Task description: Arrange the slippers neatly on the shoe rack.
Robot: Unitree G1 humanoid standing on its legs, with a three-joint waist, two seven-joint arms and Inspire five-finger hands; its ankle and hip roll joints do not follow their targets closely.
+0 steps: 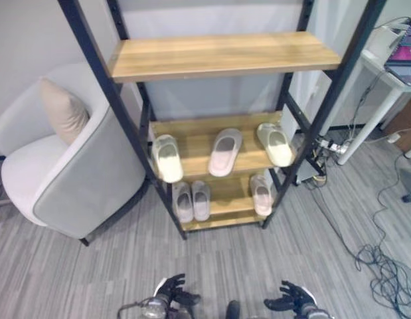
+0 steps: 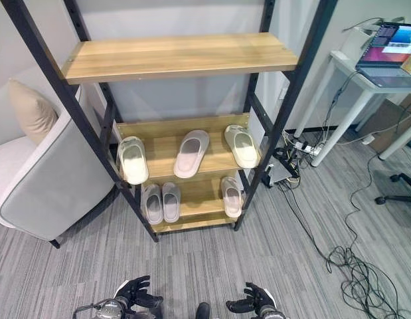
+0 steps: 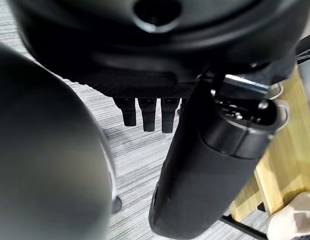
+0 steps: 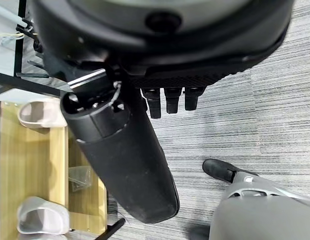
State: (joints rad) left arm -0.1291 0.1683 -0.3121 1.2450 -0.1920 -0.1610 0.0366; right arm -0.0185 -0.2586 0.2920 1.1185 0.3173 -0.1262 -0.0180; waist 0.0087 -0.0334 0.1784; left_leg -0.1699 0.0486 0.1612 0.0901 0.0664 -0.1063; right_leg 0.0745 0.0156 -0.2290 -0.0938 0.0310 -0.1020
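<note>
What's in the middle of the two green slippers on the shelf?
A pink slipper lies between the left green slipper and the right green slipper on the middle shelf, seen in both eye views.

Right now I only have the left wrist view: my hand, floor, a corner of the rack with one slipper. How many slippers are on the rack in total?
Observer: Six. Three lie on the middle shelf and three on the bottom shelf.
Operator: Any out of line?
Observer: Yes. The cream slipper at the left end of the middle shelf appears to stick out over the front edge.
Operator: Is the right hand holding anything?
Observer: No. The right hand is open and holds nothing, low at the bottom of the eye views. The left hand beside it is the same.
</note>
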